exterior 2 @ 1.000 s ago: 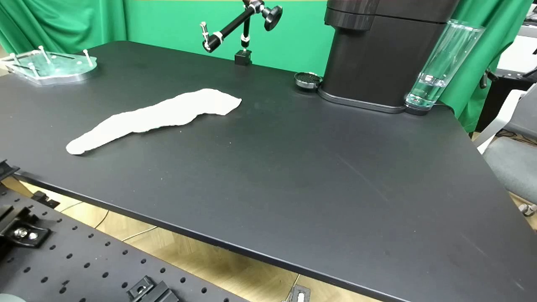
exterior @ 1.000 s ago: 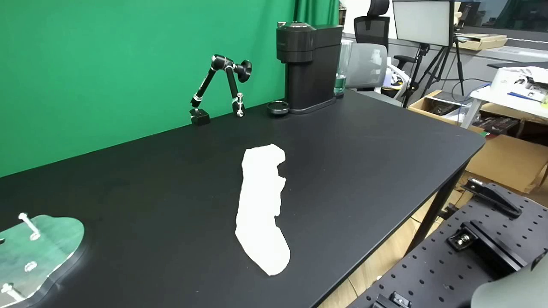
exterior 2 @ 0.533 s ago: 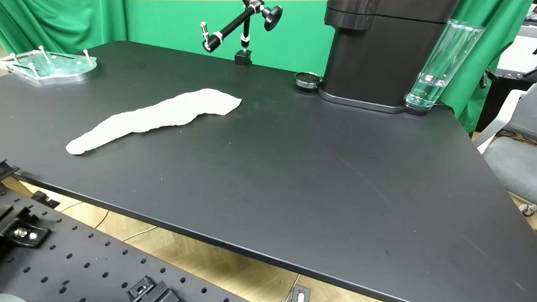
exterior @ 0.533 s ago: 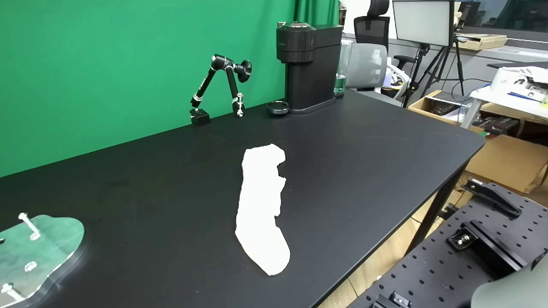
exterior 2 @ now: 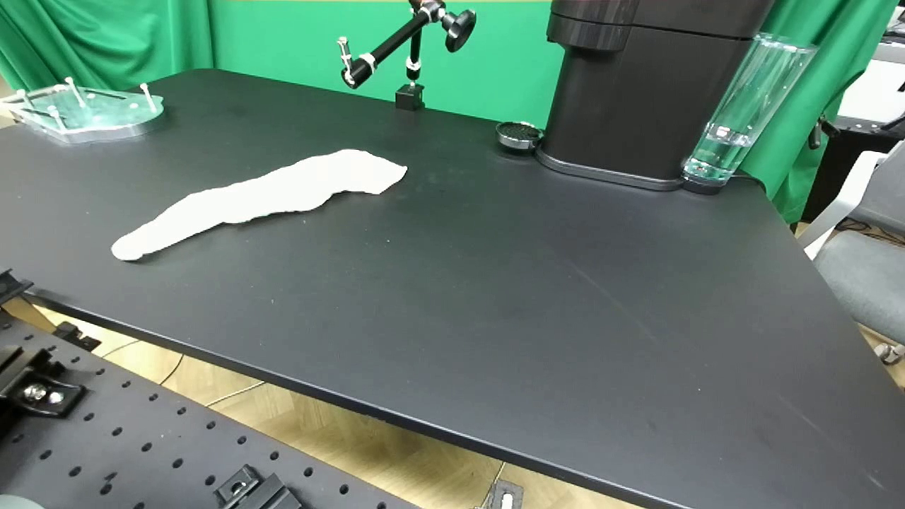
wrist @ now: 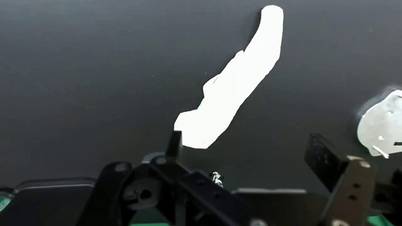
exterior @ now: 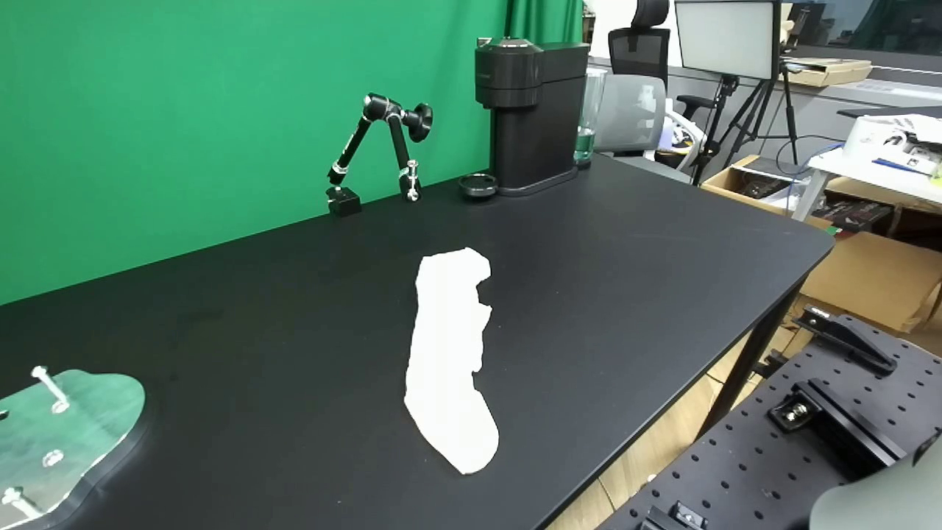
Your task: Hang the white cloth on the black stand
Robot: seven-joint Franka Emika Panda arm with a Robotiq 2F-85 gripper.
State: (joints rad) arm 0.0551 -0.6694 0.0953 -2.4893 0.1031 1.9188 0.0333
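Observation:
The white cloth lies flat and long on the black table; it also shows in an exterior view and in the wrist view. The black stand is a jointed rod frame with a round knob at the table's back edge, by the green backdrop. It shows in an exterior view; in the wrist view only a silver end of it shows. My gripper is open and empty, with one finger overlapping the cloth's near end in the picture. The gripper is out of both exterior views.
A black coffee machine with a clear water tank stands beside the stand. A small round dish sits before it. A clear plate with pegs lies on the table. A perforated board runs along the near side.

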